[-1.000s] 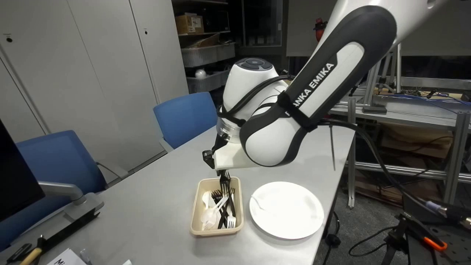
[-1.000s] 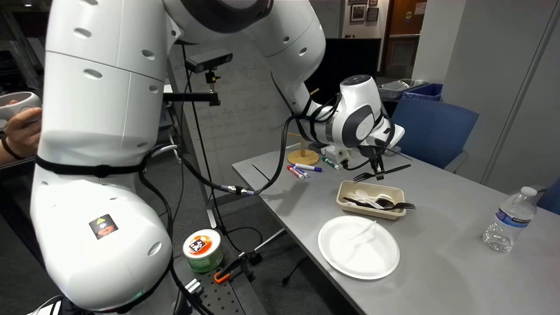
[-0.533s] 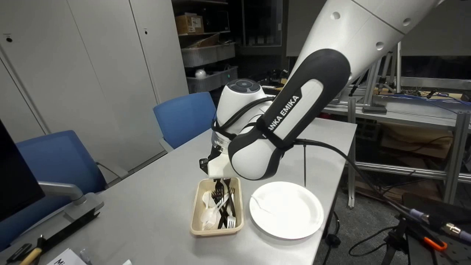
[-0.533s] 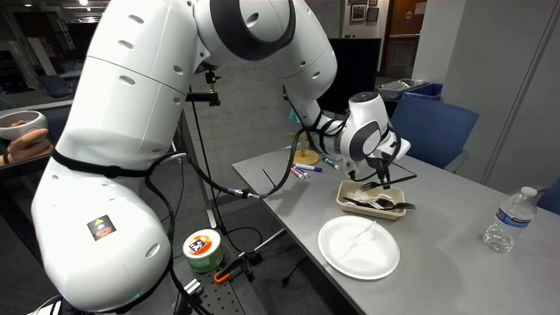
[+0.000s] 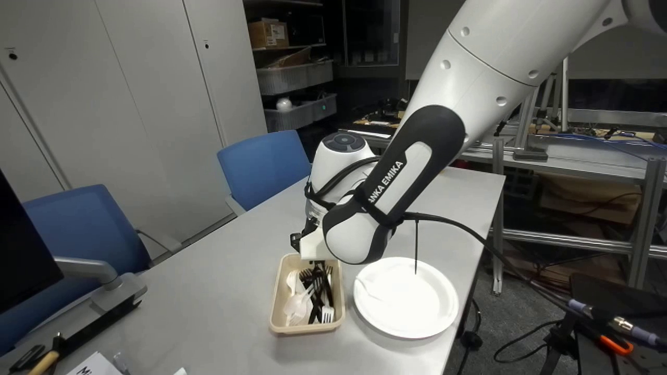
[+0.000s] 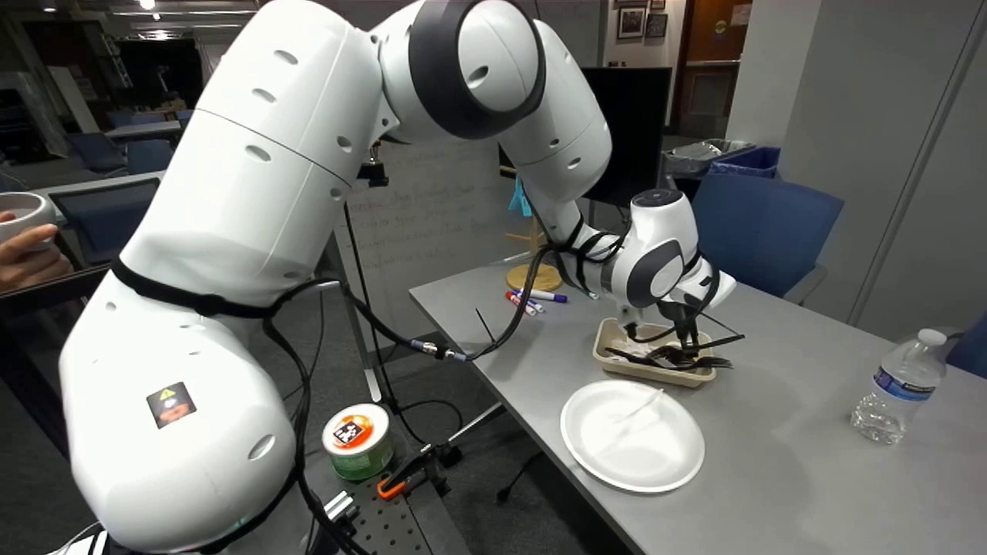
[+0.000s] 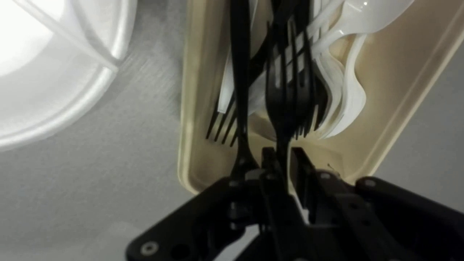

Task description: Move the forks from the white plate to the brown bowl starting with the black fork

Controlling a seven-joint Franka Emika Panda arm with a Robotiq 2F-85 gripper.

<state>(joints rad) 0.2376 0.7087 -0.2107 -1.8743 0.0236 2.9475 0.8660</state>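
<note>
A slim, glossy black fork [image 7: 285, 121] is hanging over the tan tray [image 5: 307, 329], a shallow rectangle with rounded corners and a low, smooth rim. The gripper [image 7: 284, 156] is opening around the fork near its neck, two dark fingers [image 7: 269, 158] standing on either side. Beneath the tines, shiny white spoons [image 7: 369, 15] and dark utensils [image 7: 239, 43] are lying in a crossed heap. Just beside the tray, the round white plate [image 5: 422, 312] is resting on the plain grey table [image 6: 810, 462] and bearing a thin white utensil [image 7: 65, 33], one end overlapping the rim.

That utensil's head is blending into the plate's white. In an exterior view the fork's handle [image 6: 725, 340] is sticking out past the tray's end, while the tines are merging with the dark heap, so I cannot tell whether they are touching it. The picture's edge is cutting off a dark screen [image 5: 21, 250].

Compared with half a second ago, the gripper is sitting lower and the fork is dipping closer to the heap, keeping much the same tilt. Tray and plate are staying where they were.
</note>
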